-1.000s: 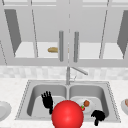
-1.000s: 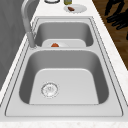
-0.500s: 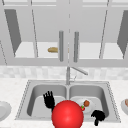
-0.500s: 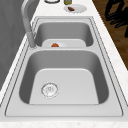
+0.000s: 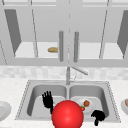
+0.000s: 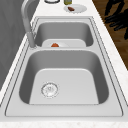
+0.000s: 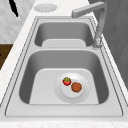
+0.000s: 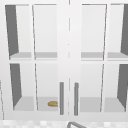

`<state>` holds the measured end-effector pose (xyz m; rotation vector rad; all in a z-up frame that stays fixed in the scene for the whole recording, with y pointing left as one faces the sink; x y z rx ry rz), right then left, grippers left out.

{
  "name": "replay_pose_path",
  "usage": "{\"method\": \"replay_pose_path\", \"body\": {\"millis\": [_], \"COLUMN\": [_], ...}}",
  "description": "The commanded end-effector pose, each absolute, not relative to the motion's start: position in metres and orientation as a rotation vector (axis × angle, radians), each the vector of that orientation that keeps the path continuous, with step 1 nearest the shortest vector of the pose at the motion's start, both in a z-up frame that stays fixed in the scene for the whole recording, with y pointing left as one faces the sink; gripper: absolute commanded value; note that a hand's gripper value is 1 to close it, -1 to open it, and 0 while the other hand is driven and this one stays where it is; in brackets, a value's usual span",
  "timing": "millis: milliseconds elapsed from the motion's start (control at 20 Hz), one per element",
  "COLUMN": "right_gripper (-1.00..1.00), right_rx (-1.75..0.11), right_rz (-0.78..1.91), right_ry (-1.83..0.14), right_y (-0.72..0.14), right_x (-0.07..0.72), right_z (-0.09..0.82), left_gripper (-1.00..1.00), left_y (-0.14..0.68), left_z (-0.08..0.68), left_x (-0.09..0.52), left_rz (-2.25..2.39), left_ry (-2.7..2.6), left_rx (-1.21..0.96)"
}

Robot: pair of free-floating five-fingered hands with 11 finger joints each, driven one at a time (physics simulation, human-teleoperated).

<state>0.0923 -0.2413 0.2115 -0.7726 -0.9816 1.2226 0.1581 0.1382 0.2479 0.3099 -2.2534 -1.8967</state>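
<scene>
You're facing a white wall cabinet with 2 glass doors (image 8: 37, 57) and 2 vertical grey bar handles (image 8: 61, 98) at its middle; behind the left door, on the lower shelf, lies a flat tan oval piece of bread (image 8: 52, 103). Below it sits the double-basin stainless steel sink (image 5: 25, 100) set into a pale speckled countertop (image 6: 110, 50), with a grey angular faucet (image 7: 96, 22) rising at the divider between the 2 basins.

In front of the sink, low in the front view, you'll see a large glossy red ball (image 5: 67, 114), which covers part of the near rim and the divider. Your left hand (image 5: 47, 100) hangs just left of the ball, over the left basin, palm forward with its fingers straight and spread, holding nothing. Your right hand (image 5: 98, 116) hangs to the right of the ball, over the near edge of the right basin, fingers curled down and clutching nothing.

The round white plate (image 7: 82, 96) lies flat on the floor of the right basin, between the 2 hands in the front view. On it rest a brown round patty (image 7: 76, 87) and, just beside it, a small red strawberry with a green top (image 7: 66, 81). Another white plate (image 6: 78, 8) with a brown morsel sits on the counter to the right of the sink, and a bare white dish (image 7: 45, 7) on the counter to the left.
</scene>
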Motion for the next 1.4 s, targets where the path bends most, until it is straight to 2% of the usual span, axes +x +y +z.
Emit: {"method": "replay_pose_path", "body": {"millis": [0,600,1000,1350], "right_gripper": [0.0,0.0,0.0,0.0], "right_rx": [-0.773,-0.773,-0.773,-0.773], "right_rz": [1.223,1.223,1.223,1.223], "right_ry": [-0.982,-0.982,-0.982,-0.982], "right_y": [-0.241,-0.241,-0.241,-0.241], "right_x": [0.092,0.092,0.092,0.092], "right_z": [0.212,0.212,0.212,0.212], "left_gripper": [-1.0,-1.0,-1.0,-1.0], "left_y": [0.15,0.135,0.125,0.122], "left_z": [0.246,0.272,0.282,0.277], "left_x": [0.158,0.146,0.135,0.136], "left_rz": [-1.872,-1.733,-1.722,-1.784], "left_ry": [-2.287,-2.388,-2.396,-2.395], "left_rx": [0.32,0.452,0.482,0.595]}}
